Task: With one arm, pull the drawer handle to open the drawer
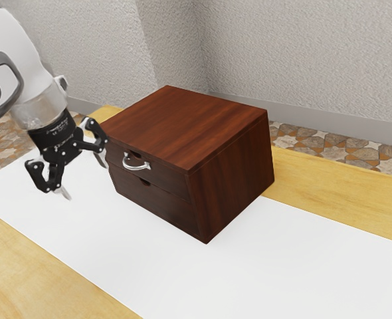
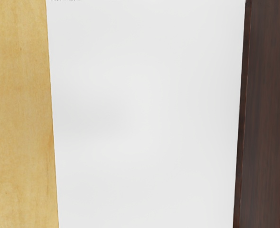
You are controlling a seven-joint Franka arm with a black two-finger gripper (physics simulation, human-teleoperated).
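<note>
Dark wooden two-drawer cabinet (image 1: pixel 183 126) sits on a white mat (image 1: pixel 249 266) laid over the pale wood surface (image 1: pixel 342 193), toward the far side. Top drawer (image 1: pixel 159 174) looks shut, its front about flush w/ the one below. Its handle (image 1: pixel 137 161) is a small silver metal loop, set toward the exterior view's left end of the drawer front.

Claw (image 1: pixel 83 177) hangs just beside the handle, on the exterior view's left, not touching it. Its fingers are spread wide apart w/ nothing between them. In the wrist view the cabinet's dark front is close by the hand, w/ mat and a strip of surface alongside.

Handling, as a judgement:
- The handle is prob. stiff, smooth and a bit slippery, and it's thin. Take it mid-span, one finger behind the bar, and close firmly.
- The cabinet looks solid and heavy enough to stay put (though nothing seems to anchor it, so it could skid on the mat if the drawer binds).
- Pull straight along the drawer's travel, slowly. A skewed pull may slip off the bar.
</note>
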